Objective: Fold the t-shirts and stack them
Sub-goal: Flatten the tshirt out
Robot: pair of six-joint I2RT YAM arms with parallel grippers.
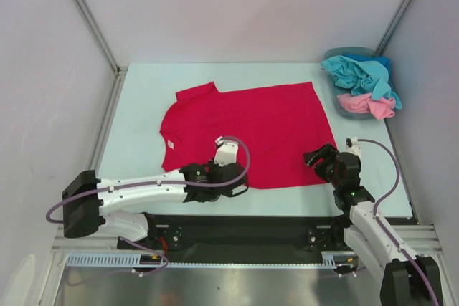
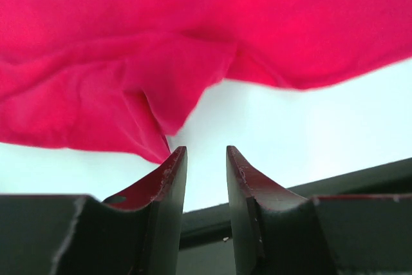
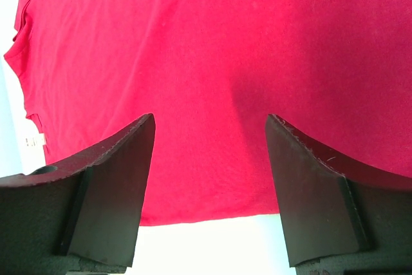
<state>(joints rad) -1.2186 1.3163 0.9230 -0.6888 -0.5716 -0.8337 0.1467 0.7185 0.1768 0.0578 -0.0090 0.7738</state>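
A crimson red t-shirt [image 1: 251, 127] lies spread flat on the table, its small white neck label [image 1: 170, 145] at the left. My left gripper [image 1: 239, 184] is at the shirt's near hem; in the left wrist view its jaws [image 2: 206, 149] stand a narrow gap apart with nothing between them, and a rumpled fold of red cloth [image 2: 161, 88] lies below the left fingertip. My right gripper [image 1: 316, 157] is at the shirt's near right corner, wide open [image 3: 211, 117] and empty, with the red hem [image 3: 212, 214] lying between its fingers. Teal-blue [image 1: 358, 73] and light pink [image 1: 366, 105] shirts lie bunched in the basket.
The blue-grey basket [image 1: 333, 94] stands at the table's back right corner. A black rail [image 1: 237, 223] runs along the near table edge, also visible in the left wrist view [image 2: 360, 181]. Grey walls and metal posts enclose the table on three sides.
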